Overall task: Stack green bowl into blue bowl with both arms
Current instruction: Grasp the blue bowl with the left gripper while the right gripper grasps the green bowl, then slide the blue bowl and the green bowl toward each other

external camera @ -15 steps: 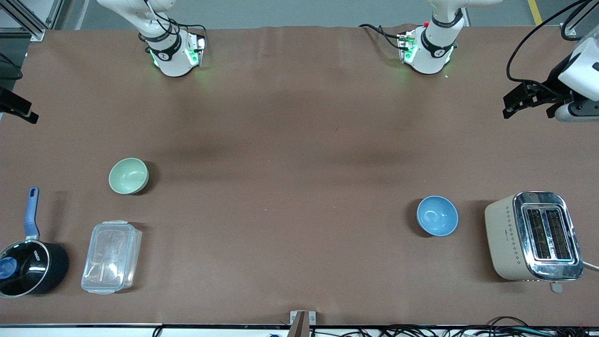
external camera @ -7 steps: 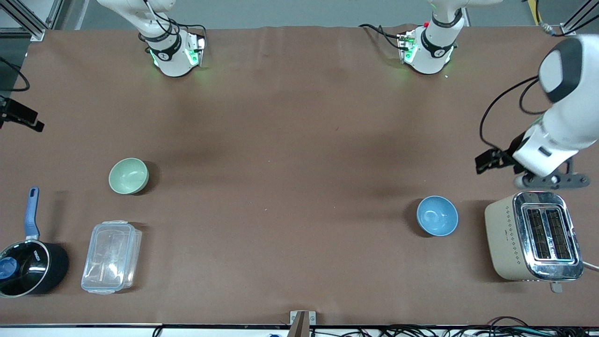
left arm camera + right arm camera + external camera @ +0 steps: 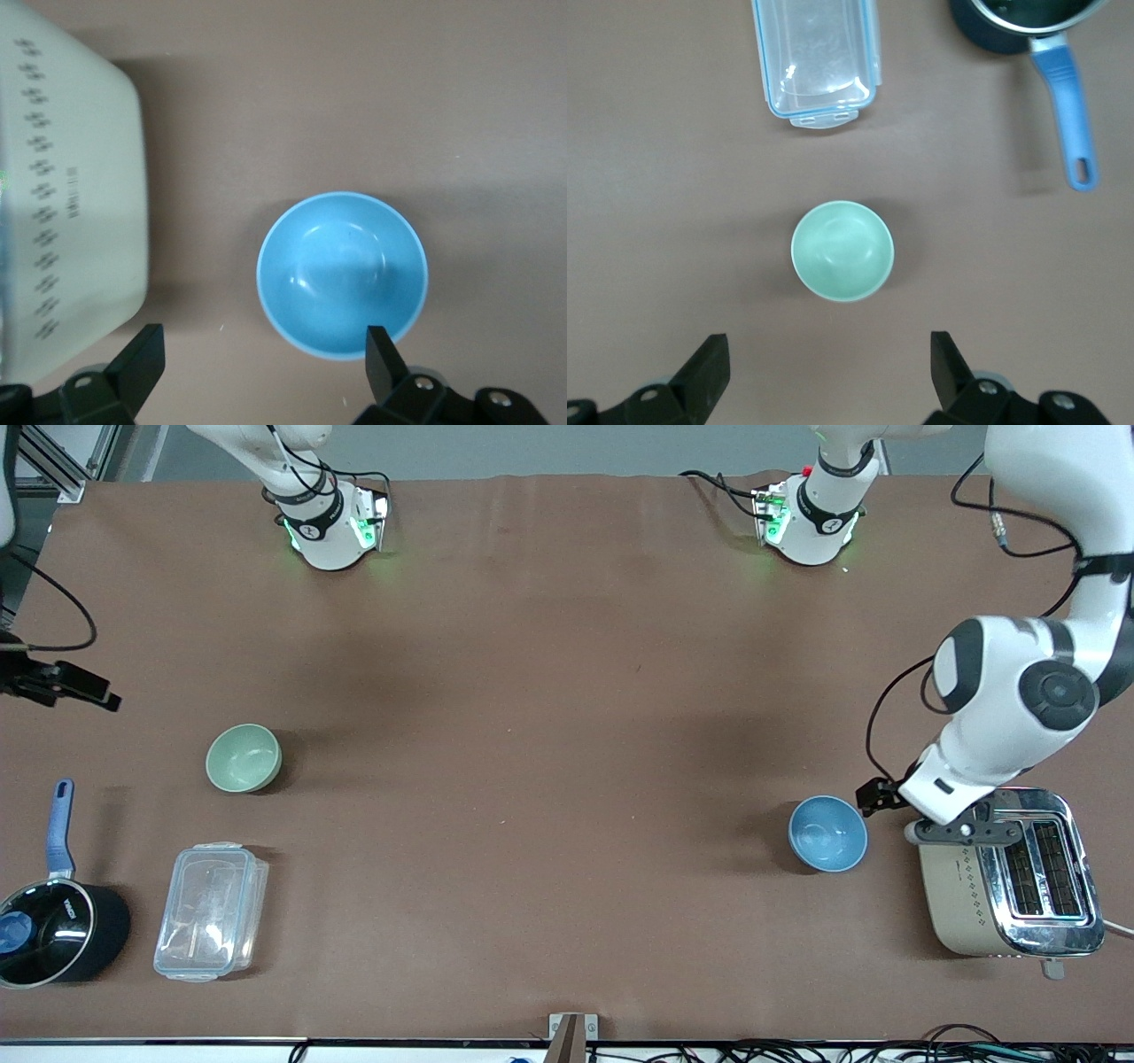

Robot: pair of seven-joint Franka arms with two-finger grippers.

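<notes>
The green bowl (image 3: 244,757) stands upright on the brown table toward the right arm's end; it also shows in the right wrist view (image 3: 842,251). The blue bowl (image 3: 827,833) stands upright toward the left arm's end, beside the toaster, and shows in the left wrist view (image 3: 342,274). My left gripper (image 3: 879,795) (image 3: 266,354) is open and empty, up over the strip of table between the blue bowl and the toaster. My right gripper (image 3: 89,689) (image 3: 830,363) is open and empty, up over bare table near the end edge, apart from the green bowl.
A beige and chrome toaster (image 3: 1010,872) (image 3: 62,204) stands close beside the blue bowl. A clear plastic container (image 3: 211,911) (image 3: 817,62) and a black saucepan with a blue handle (image 3: 53,930) (image 3: 1063,97) lie nearer the front camera than the green bowl.
My left arm has swung in from the table's end and come down over the spot between the blue bowl and the toaster. My right gripper has crept inward toward the green bowl. Both bowls are unmoved.
</notes>
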